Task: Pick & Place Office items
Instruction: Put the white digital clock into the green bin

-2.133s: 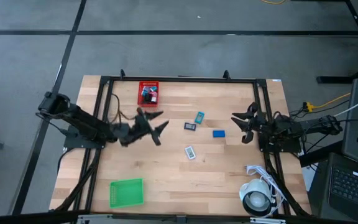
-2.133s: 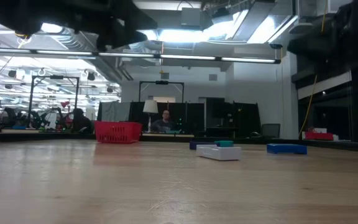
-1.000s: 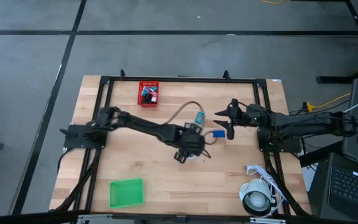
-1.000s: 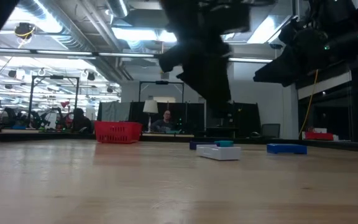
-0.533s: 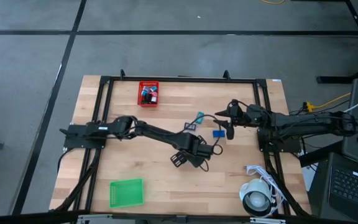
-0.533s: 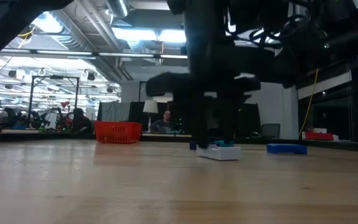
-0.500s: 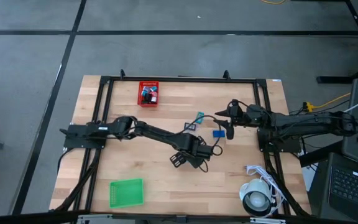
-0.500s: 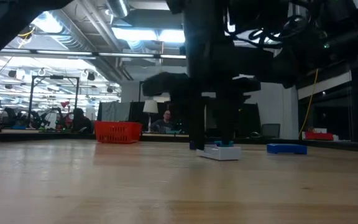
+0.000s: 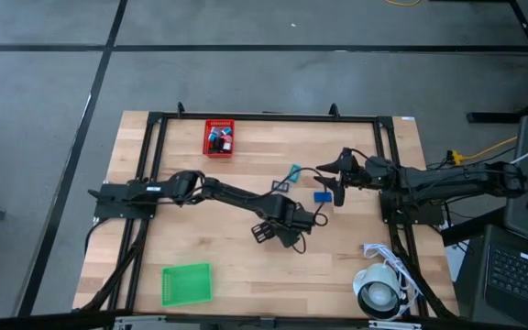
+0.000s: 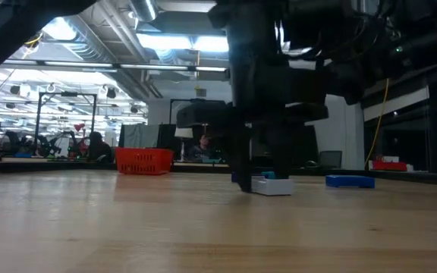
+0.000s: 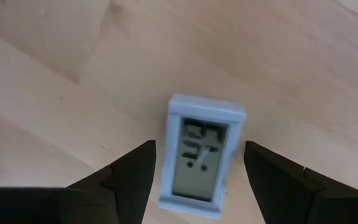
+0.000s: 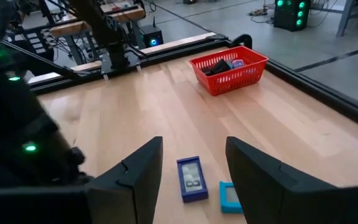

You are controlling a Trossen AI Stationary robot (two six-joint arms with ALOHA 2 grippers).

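A small white clock with a grey display [image 11: 201, 163] lies flat on the wood table, its display up. My left gripper [image 11: 201, 177] points down over it, open, one finger on either side of the clock's long sides; I see no touch. The low view shows those fingers [image 10: 241, 163] down at the table beside the white clock [image 10: 273, 186]. A dark blue piece [image 12: 190, 178], a teal piece [image 12: 230, 196] and a blue piece [image 9: 322, 196] lie nearby. My right gripper [image 9: 332, 178] hovers open at the right, holding nothing.
The red mesh bin [image 9: 218, 137] with several pieces inside stands at the far left-centre. The green mesh bin [image 9: 187, 282] sits at the near left. A white roll with cable [image 9: 379, 293] is at the near right corner. Bare wood lies between the bins.
My left gripper has come down from above the table's middle onto the white clock, rolling its wrist as it sank, and now stands with a finger on each side of it. The clock has not moved.
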